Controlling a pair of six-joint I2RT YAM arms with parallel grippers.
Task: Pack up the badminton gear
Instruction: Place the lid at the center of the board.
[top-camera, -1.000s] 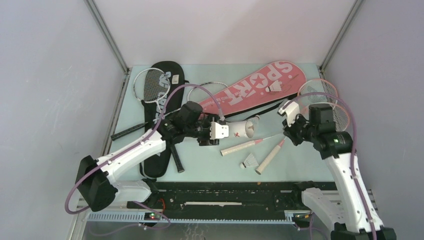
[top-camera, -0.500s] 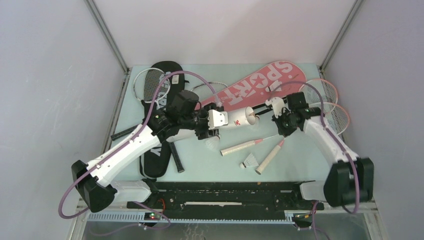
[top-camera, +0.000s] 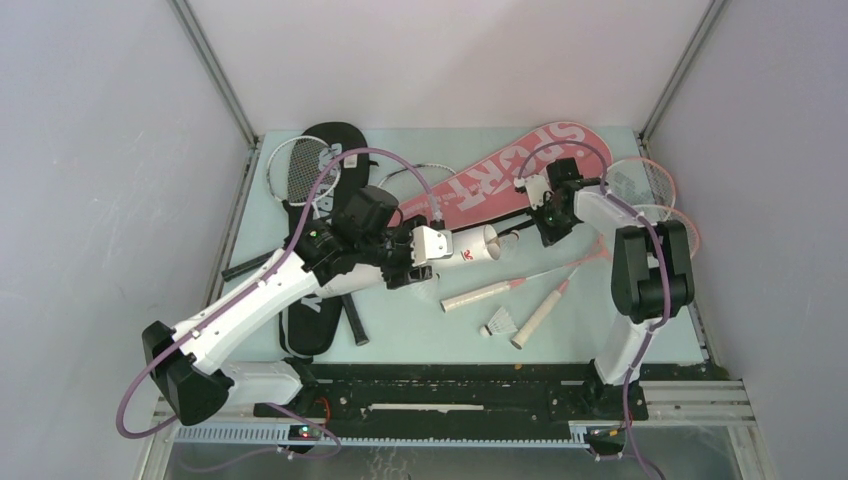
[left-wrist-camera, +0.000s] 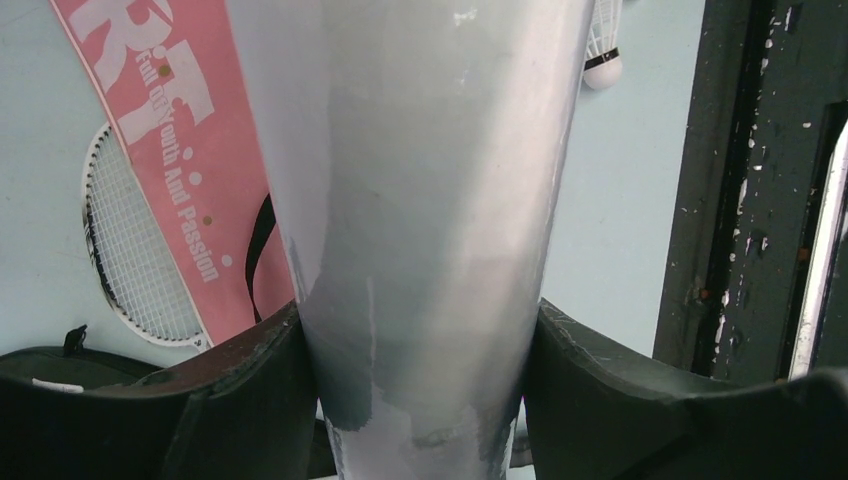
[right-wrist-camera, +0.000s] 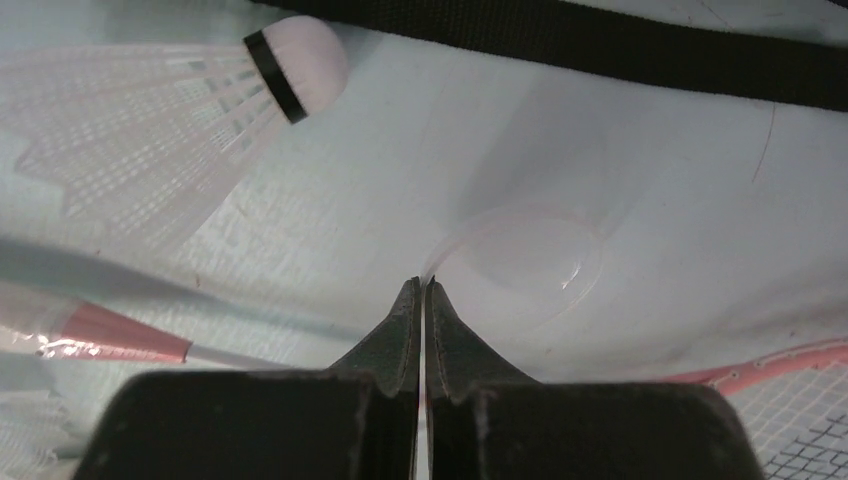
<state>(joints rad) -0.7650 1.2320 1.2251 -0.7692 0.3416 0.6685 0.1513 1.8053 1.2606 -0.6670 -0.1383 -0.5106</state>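
My left gripper (top-camera: 428, 255) (left-wrist-camera: 420, 380) is shut on the long white tube (top-camera: 470, 248) (left-wrist-camera: 430, 200), whose open end points right. Beyond that end, over the black strap (right-wrist-camera: 600, 45), my right gripper (top-camera: 545, 222) (right-wrist-camera: 422, 285) is shut, its tips pinching the rim of a clear round lid (right-wrist-camera: 520, 265). One shuttlecock (right-wrist-camera: 200, 100) lies just past those tips; another (top-camera: 498, 323) rests by the racket handles. The pink "SPORT" cover (top-camera: 500, 170) lies at the back, with the black cover (top-camera: 310, 320) and the white-framed racket (top-camera: 295, 170) at left. Two pink rackets (top-camera: 650, 200) lie at right.
Two racket handles (top-camera: 490, 293) (top-camera: 535, 315) lie crossed in the front middle. Grey walls close in the table on the left, back and right. A black rail (top-camera: 450, 390) runs along the near edge between the arm bases.
My right arm has swung from the right side inward and away, over the pink cover's strap, staying shut. My left gripper has shifted the tube slightly left and back.
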